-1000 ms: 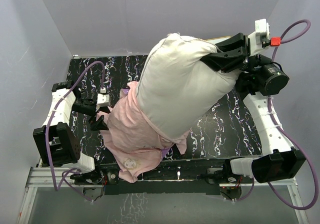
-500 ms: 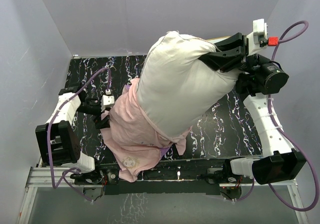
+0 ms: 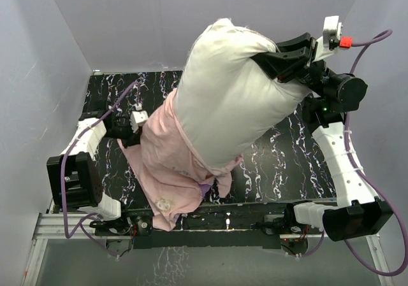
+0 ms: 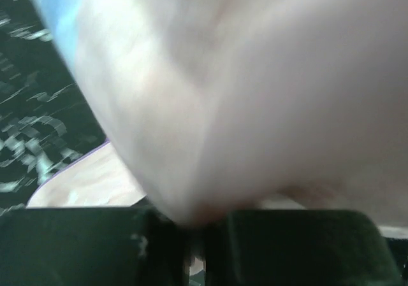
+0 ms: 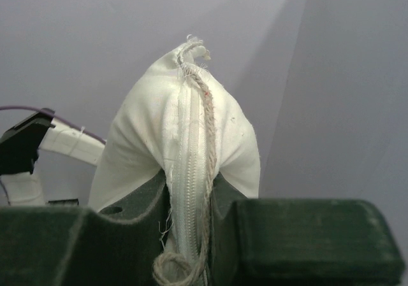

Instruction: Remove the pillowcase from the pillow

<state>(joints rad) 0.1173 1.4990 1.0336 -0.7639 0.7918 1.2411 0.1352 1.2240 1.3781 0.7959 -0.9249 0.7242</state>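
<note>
The right hand (image 3: pixel 284 66) clamps the upper end of the white pillow (image 3: pixel 229 101) and holds it high above the dark marbled surface (image 3: pixel 287 162), with the zipper seam caught between its fingers (image 5: pixel 299 241). The pillowcase (image 3: pixel 169 165), pale pink side outward, hangs bunched around the pillow's lower end. At the pillow's lower left, the left hand (image 3: pixel 136 121) is closed, apparently pinching a fold of that cloth, though its own view is blurred.

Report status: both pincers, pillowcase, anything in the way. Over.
Left pincer shut on pillowcase. Right pincer shut on pillow seam, that end held high. Pillowcase bunched over pillow's lower end. Nothing in the way.
</note>
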